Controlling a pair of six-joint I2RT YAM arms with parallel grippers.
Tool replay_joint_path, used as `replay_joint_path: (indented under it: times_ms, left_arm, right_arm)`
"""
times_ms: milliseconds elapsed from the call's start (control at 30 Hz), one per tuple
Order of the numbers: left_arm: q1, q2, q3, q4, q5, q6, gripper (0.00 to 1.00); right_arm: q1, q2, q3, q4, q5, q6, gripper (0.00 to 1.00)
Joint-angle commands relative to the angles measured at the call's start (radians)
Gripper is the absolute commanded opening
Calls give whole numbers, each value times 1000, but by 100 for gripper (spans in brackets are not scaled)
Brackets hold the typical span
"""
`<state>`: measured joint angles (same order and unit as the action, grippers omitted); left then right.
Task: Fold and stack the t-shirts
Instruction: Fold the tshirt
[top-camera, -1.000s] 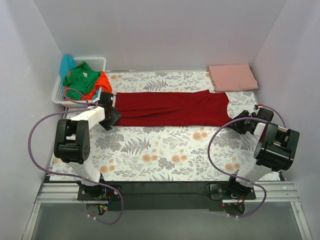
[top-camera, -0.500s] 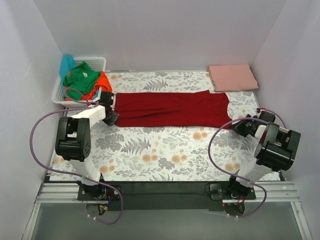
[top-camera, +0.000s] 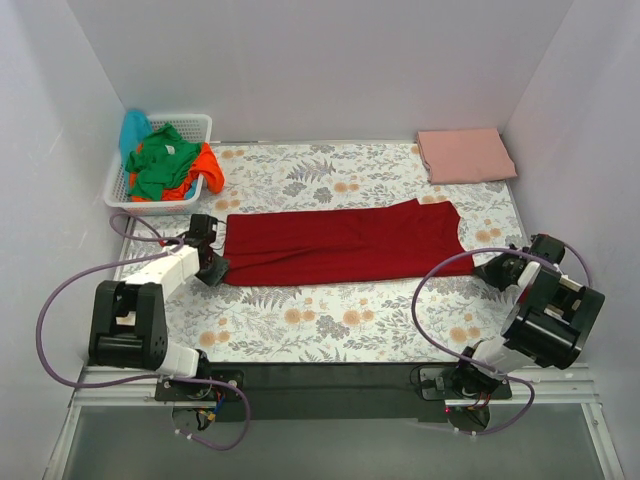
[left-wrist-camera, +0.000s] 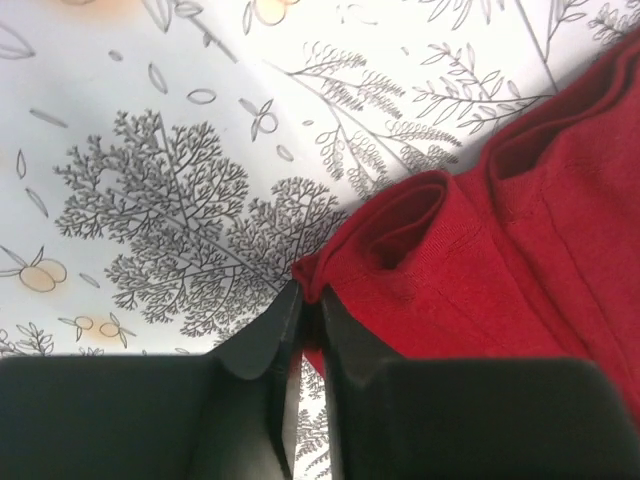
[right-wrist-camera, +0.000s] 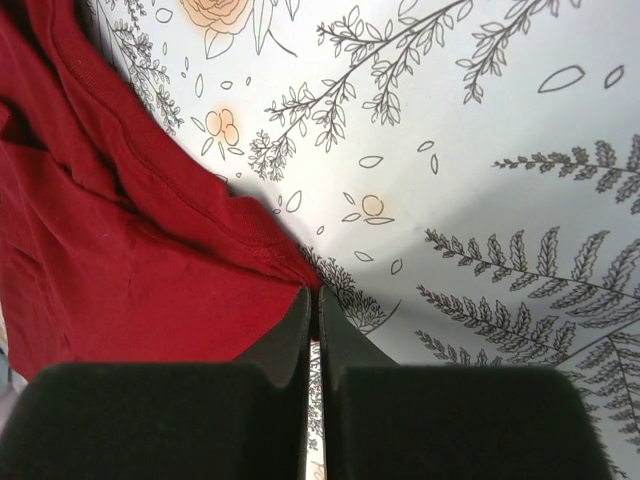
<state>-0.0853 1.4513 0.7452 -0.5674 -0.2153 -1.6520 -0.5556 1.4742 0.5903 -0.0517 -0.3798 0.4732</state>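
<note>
The dark red t-shirt (top-camera: 340, 245) lies as a long folded strip across the middle of the floral table. My left gripper (top-camera: 217, 268) is shut on its near left corner, as the left wrist view (left-wrist-camera: 311, 302) shows, with the red cloth (left-wrist-camera: 520, 260) bunched at the jaws. My right gripper (top-camera: 483, 269) is shut on the near right corner, seen in the right wrist view (right-wrist-camera: 313, 297), with the red cloth (right-wrist-camera: 120, 270) spreading left. A folded salmon pink shirt (top-camera: 465, 155) lies at the back right. Green (top-camera: 160, 158), orange (top-camera: 205, 165) and turquoise (top-camera: 133, 128) shirts are piled in the basket.
The white lattice basket (top-camera: 119, 184) stands at the back left corner. White walls close in the table on the left, back and right. The floral cloth (top-camera: 330, 320) covers the table between the red shirt and the near edge.
Both grippers have drawn back toward the near edge, and the red shirt has slid with them away from the basket and the pink shirt. Both stay shut on its corners.
</note>
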Motion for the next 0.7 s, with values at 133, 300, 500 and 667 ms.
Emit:
replay_joint_path:
  times_ms: [133,300,500,667]
  left_arm:
    - [24,-84,-37,-88,-30,-8,34]
    - [24,-178,0,-135,-56,27,69]
    - [-7,-292,37,-167,-49,99,71]
    - [-77,-270,36,-146,86,42,71]
  right_arm:
    - [-23,-87,-27,-80,131,-45,24]
    - [25,-201,-1,-86,137,-56,53]
    - [267,-311,63,-83,252,-106,58]
    - [472,-308,132,-76,213,-166,58]
